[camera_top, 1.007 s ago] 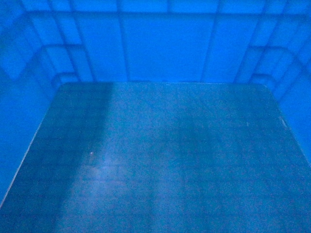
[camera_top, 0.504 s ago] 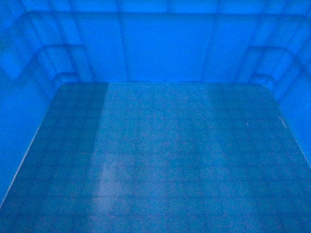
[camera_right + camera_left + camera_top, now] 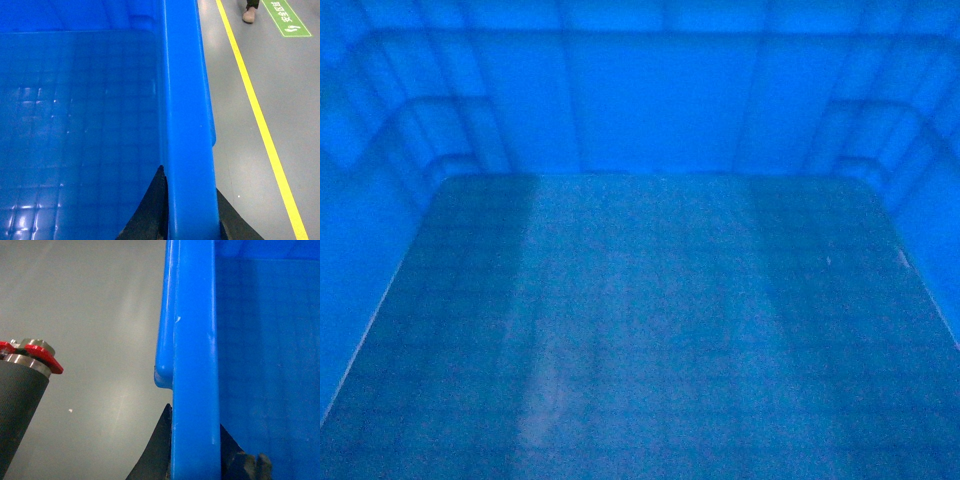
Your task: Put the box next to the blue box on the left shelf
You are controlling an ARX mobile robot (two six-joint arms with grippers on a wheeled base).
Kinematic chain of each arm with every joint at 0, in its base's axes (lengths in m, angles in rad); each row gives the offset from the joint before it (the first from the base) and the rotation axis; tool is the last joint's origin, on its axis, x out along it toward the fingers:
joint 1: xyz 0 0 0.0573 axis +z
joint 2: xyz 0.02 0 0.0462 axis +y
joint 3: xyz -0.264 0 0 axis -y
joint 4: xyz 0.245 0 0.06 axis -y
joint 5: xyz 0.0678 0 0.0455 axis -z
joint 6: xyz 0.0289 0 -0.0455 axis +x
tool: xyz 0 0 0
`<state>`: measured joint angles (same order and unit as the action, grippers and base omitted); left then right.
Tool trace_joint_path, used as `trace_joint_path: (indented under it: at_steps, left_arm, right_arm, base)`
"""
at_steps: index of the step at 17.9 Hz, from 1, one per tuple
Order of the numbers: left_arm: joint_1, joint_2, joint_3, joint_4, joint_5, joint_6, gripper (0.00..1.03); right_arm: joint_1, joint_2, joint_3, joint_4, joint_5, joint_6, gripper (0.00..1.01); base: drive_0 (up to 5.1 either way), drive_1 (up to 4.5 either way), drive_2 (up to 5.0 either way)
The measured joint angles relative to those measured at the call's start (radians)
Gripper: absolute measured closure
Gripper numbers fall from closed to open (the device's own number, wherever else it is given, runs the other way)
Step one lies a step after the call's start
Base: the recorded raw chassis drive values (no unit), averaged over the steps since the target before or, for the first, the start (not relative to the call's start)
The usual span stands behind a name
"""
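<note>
Slightly nearer now, one box [image 3: 640,300] sits clamped by two end effectors [image 3: 195,450] [image 3: 192,210] pinching opposite rims.

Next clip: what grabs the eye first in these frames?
The blue box fills the whole head view, its gridded floor glossy. In each wrist view a rim wall sits between dark fingers: the left gripper and right gripper both clamp it. A yellow floor line runs past on the right.

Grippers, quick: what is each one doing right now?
Left gripper: shut on the box rim.
Right gripper: shut on the box's other rim.
</note>
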<state>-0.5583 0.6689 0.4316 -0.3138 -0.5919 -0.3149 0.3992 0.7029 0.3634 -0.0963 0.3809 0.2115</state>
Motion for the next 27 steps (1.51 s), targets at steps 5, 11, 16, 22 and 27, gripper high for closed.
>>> trace_joint_path:
  at_steps: [5,11,16,22,27]
  left_arm:
    - [0.000,0.003,0.000,0.006,0.000,0.001,0.94]
    - [-0.001,0.003,0.000,0.003,0.000,0.000,0.94]
    - [-0.001,0.003,0.000,0.008,0.000,0.000,0.94]
    - [-0.001,0.003,0.000,0.008,0.000,0.000,0.94]
    - [-0.001,0.003,0.000,0.009,0.000,0.000,0.94]
  right_arm:
    - [0.000,0.002,0.000,0.001,0.000,-0.001,0.91]
    - [0.000,0.002,0.000,0.000,0.000,-0.002,0.91]
    - [0.000,0.002,0.000,0.003,0.000,-0.002,0.91]
    - [0.000,0.002,0.000,0.002,0.000,-0.002,0.91]
    - [0.000,0.002,0.000,0.003,0.000,-0.002,0.91]
  base:
    - [-0.6,1.85,-3.1]
    - [0.1,4.27,-4.0]
    - [-0.1,4.02,-4.3]
    - [0.0,4.16,-4.2]
    - [0.0,4.22,-4.1]
